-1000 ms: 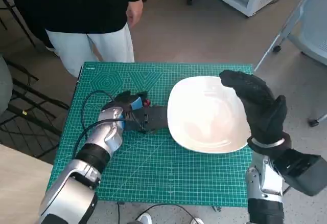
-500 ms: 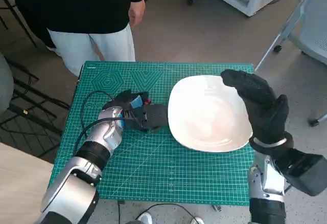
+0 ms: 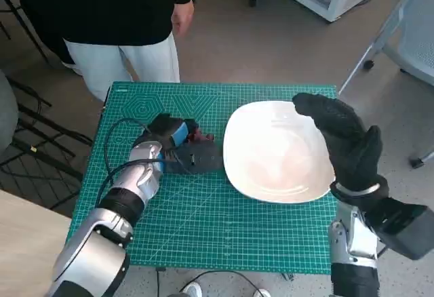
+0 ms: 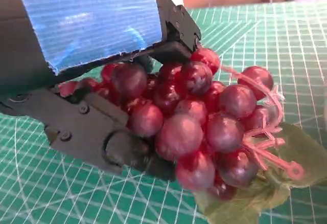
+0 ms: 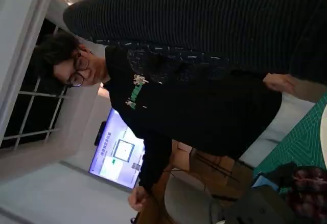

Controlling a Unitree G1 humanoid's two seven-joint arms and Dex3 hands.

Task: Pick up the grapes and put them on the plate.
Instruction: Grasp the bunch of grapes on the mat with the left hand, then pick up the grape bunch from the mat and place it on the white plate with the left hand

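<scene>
Brown floor (image 3: pixel 271 39), lit screen (image 5: pixel 116 152)

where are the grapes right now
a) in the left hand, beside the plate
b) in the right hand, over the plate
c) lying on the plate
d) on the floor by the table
a: the left wrist view shows the left hand wrapped round the grapes, and the head view puts them on the mat beside the plate, which holds nothing.

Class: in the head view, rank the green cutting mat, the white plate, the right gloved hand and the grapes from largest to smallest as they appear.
1. Green cutting mat
2. White plate
3. Right hand, though it is raised nearer the camera, so it looks bigger
4. Grapes, mostly hidden by the left hand
</scene>
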